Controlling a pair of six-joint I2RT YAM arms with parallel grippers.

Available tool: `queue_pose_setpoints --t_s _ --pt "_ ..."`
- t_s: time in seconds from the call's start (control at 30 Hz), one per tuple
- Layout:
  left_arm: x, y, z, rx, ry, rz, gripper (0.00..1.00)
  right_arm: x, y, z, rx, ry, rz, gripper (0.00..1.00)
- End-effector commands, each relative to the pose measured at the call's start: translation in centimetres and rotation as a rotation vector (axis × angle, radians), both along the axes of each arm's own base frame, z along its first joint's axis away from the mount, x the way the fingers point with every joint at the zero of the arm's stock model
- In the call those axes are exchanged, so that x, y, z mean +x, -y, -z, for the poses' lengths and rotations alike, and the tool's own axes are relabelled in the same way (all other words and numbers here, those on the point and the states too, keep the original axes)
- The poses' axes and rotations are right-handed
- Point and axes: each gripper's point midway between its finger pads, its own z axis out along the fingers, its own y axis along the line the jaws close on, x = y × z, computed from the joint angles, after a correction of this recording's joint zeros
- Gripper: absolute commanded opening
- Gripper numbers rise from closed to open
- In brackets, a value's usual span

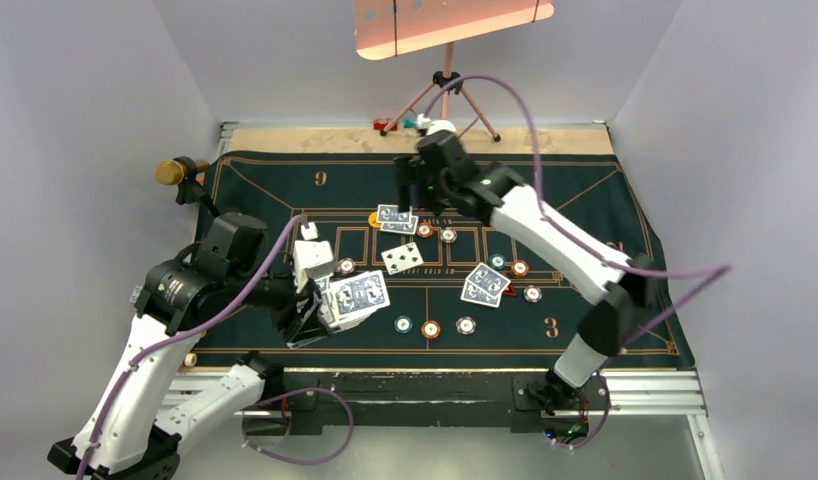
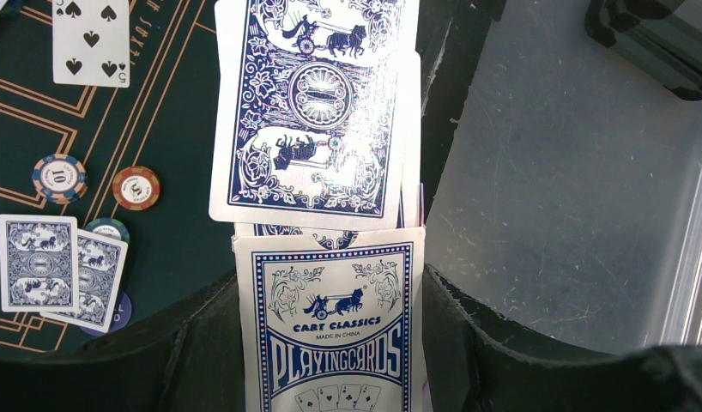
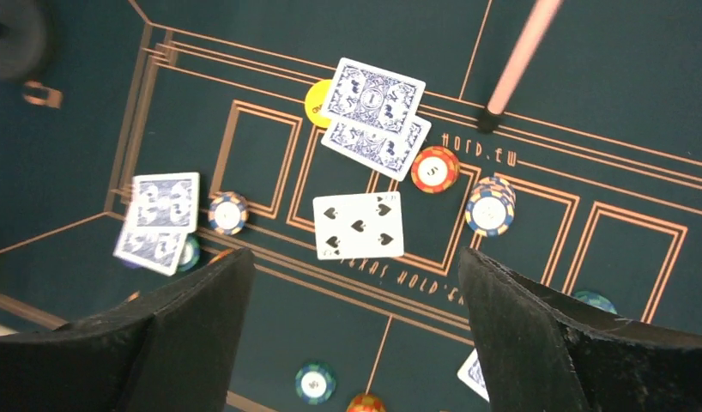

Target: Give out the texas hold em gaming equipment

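Gripping the card box point(image 2: 330, 335), legible only at the wrist, left fingers point(image 2: 519, 360); right fingers point(image 3: 184, 343) spread, empty.

Felt mat point(image 1: 285, 190), far-left corner: bare, open passage. Centre crowded: face-up card point(image 1: 402, 258), face-down pairs point(image 1: 396, 219), chips point(image 1: 431, 328). Right arm point(image 1: 555, 240) bars right half diagonally; left gripper point(image 1: 325, 305) with deck point(image 1: 357, 295) blocks near-left. Tripod point(image 1: 445, 95) guards far edge.

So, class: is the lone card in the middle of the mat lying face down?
No: the lone card on the mat lies face up, showing five black spades.
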Motion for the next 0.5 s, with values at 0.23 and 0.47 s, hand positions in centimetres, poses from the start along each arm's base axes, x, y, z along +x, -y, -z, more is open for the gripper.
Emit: queue_pose_setpoints --t_s 0.23,0.47 --pt "0.9 0.6 -0.9 -0.028 0.038 0.008 0.04 -9.4 0.3 -11.0 0.563 -0.101 -0.284 0.96" --pt "1.4 0.6 -1.1 -0.019 0.050 0.007 0.04 -13.4 -2.6 -10.7 0.667 -0.262 -0.440 0.97"
